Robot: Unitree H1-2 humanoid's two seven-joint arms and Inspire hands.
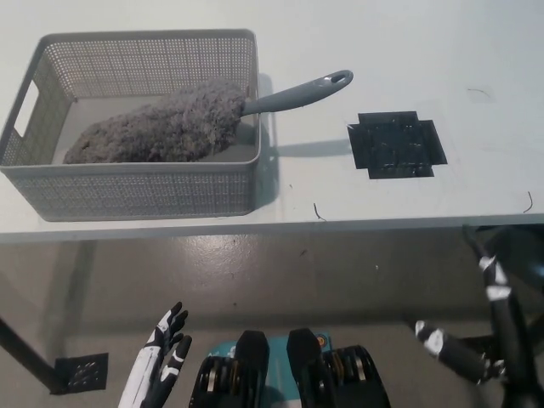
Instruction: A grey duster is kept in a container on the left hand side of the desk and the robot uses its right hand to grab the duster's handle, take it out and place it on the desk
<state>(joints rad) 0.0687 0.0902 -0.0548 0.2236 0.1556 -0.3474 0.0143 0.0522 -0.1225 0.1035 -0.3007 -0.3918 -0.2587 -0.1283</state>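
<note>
The grey duster lies in the mesh container at about ten o'clock on the counter, its handle poking over the right rim toward two o'clock. Your black right hand sits low at five o'clock; I cannot tell how its fingers stand. The white left hand rests at seven o'clock, fingers spread and empty. Lift too flat and the fluffy head may snag the rim, dragging the light container.
</note>
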